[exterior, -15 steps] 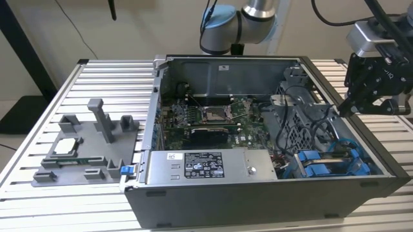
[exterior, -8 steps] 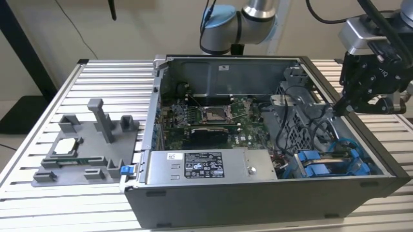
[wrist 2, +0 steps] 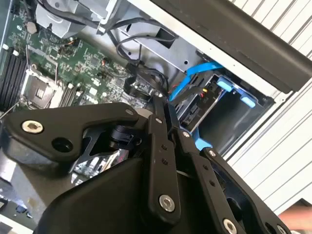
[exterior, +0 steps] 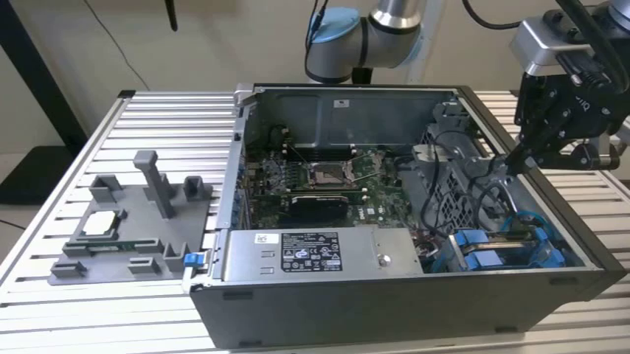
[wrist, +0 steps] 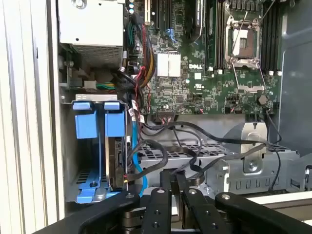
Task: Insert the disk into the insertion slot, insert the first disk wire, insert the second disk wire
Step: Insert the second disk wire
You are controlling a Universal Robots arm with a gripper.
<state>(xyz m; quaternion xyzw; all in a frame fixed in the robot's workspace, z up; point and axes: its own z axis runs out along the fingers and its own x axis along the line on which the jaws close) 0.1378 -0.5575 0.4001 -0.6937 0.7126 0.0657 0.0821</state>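
Slatted metal table [exterior: 147,110] carries the open computer case [exterior: 394,310]. At its edge on the exterior view's right, the gripper [exterior: 514,164] hangs, fingers pressed together, just above black cables [wrist: 195,128]. The disk [wrist: 116,163] sits upright inside the insertion slot [wrist: 80,161].

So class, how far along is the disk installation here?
Done: the disk looks seated in the insertion slot, in its blue carrier. In hand: the gripper hangs among black cables beside that bay. Left: whether either disk wire is plugged in cannot be told.
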